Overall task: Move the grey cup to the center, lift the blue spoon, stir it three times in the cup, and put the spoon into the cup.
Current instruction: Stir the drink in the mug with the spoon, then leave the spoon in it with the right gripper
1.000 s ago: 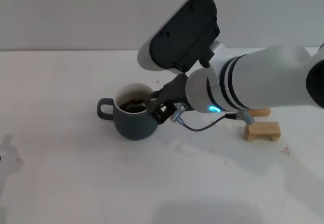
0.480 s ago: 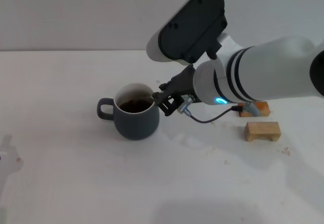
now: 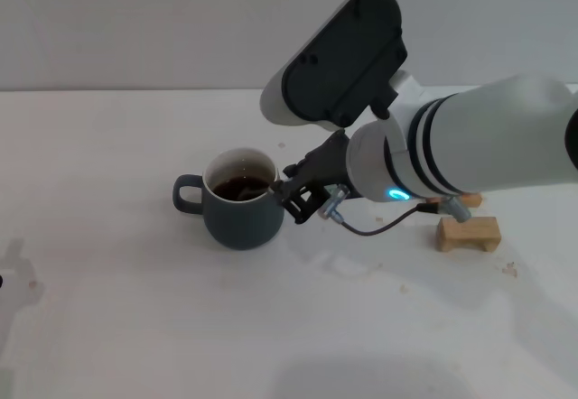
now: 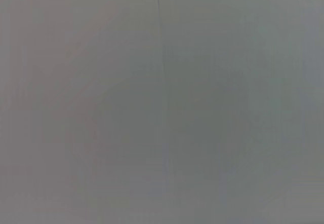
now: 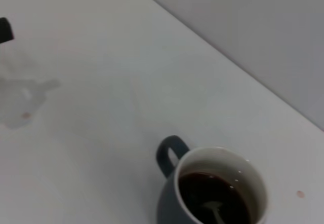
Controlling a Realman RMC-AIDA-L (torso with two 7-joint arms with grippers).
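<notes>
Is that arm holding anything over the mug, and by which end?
Yes, the spoon, by its handle. The right gripper sits at the cup's rim, and the spoon's metal end shows in the liquid.

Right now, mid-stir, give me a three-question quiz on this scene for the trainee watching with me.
1. True or false: the grey cup stands upright on the table.
2. Multiple choice: where is the right gripper? A) over the wooden blocks; B) at the cup's rim, on the side away from its handle; C) parked off the table.
3. Fill in: in the right wrist view, the metal bowl of the blue spoon sits in the dark ______ inside the cup.

Key: 1 true; 2 B; 3 liquid. The left gripper's tip shows at the left edge of the right wrist view; its wrist camera sees only a blank grey surface.
</notes>
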